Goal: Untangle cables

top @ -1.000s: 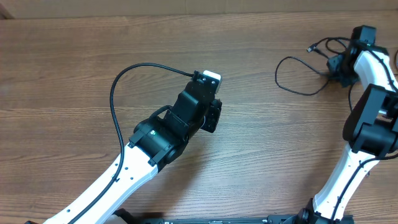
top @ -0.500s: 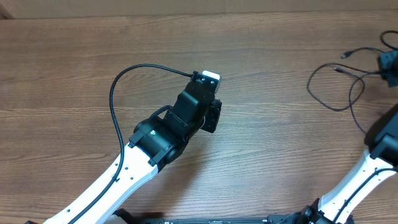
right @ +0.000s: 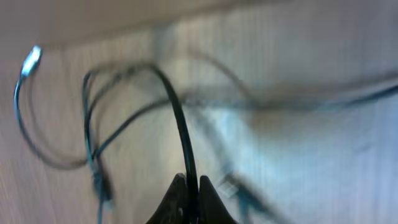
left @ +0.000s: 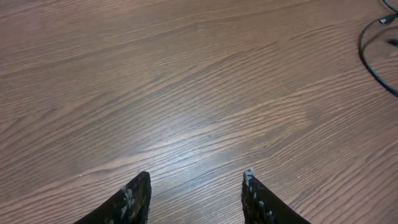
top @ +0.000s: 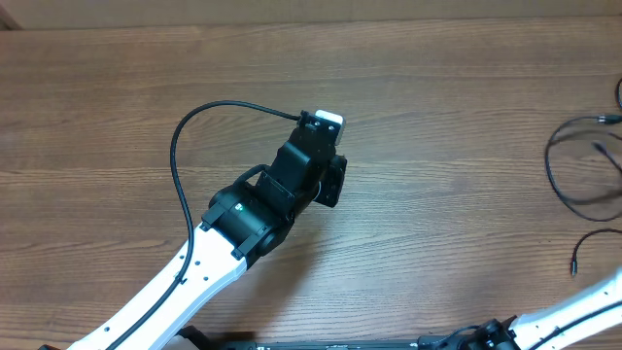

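Observation:
The thin black cables (top: pixel 583 165) lie in loops at the table's far right edge in the overhead view, partly cut off by the frame. They also show at the top right of the left wrist view (left: pixel 376 56). My right gripper (right: pixel 191 180) is shut on one cable strand (right: pixel 180 124); the rest of the tangle hangs blurred around it, a metal plug end (right: pixel 30 59) at upper left. The right gripper is out of the overhead view. My left gripper (left: pixel 196 186) is open and empty over bare wood, its arm (top: pixel 292 190) at mid table.
The left arm's own thicker black cable (top: pixel 194 126) arcs over the wooden table (top: pixel 437 87) on the left. The right arm's white link (top: pixel 573 311) shows at the bottom right corner.
My right gripper has pulled the cables to the right, out past the overhead frame's edge; the loops now trail at the far right. The left arm has not moved.

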